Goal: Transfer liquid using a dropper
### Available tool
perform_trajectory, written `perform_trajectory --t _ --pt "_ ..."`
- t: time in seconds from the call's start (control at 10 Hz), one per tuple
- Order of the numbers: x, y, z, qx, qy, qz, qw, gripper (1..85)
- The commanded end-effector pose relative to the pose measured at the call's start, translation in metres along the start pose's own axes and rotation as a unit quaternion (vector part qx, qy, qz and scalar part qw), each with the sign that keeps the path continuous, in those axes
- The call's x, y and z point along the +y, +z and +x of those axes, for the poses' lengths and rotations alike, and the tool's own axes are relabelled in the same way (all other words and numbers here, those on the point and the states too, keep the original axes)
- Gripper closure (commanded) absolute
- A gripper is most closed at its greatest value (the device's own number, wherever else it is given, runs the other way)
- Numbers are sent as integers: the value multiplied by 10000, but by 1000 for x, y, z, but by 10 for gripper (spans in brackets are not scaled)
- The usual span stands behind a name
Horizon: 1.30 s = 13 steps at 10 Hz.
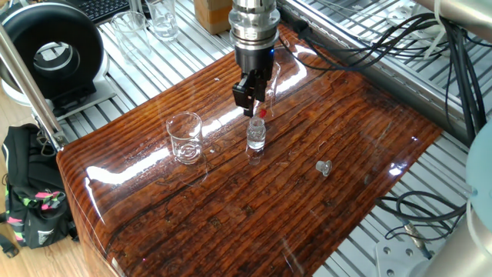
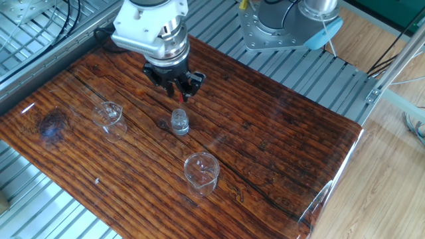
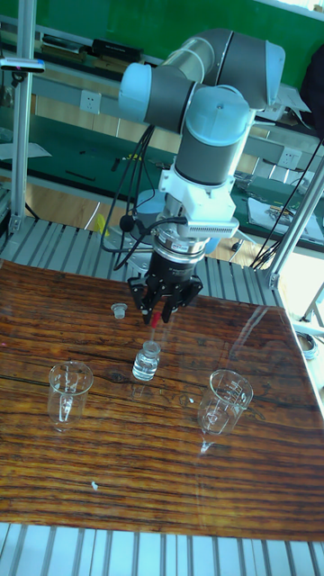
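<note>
My gripper (image 1: 250, 98) (image 2: 178, 85) (image 3: 165, 304) hangs over the table's middle, shut on the dropper (image 1: 262, 114) (image 2: 181, 97) (image 3: 160, 317). Only the dropper's red bulb shows plainly below the fingers; its thin clear tube points down. Directly under it stands a small clear vial (image 1: 256, 137) (image 2: 179, 122) (image 3: 147, 361), upright on the wood. Whether the tube's tip is inside the vial's mouth I cannot tell. The liquid is barely visible; the vial's lower part looks slightly filled in the tall fixed view.
A clear beaker (image 1: 184, 137) (image 2: 200, 174) (image 3: 223, 400) stands beside the vial. A second beaker (image 2: 109, 120) (image 3: 68, 391) stands on the vial's other side. A small cap (image 1: 324, 167) (image 3: 118, 311) lies apart on the wooden tabletop (image 1: 231, 215). Cables and glassware lie beyond the table's edges.
</note>
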<state>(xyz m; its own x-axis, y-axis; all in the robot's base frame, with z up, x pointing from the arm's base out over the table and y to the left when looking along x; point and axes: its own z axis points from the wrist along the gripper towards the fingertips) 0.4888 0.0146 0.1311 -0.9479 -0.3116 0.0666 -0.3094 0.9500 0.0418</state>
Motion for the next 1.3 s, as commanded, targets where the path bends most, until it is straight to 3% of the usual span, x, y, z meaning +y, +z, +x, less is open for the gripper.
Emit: perform_trajectory --t 0.0,1.2 --pt "4 2 0 -8 40 -28 10000 493" --pt "11 5 6 21 207 42 9998 573"
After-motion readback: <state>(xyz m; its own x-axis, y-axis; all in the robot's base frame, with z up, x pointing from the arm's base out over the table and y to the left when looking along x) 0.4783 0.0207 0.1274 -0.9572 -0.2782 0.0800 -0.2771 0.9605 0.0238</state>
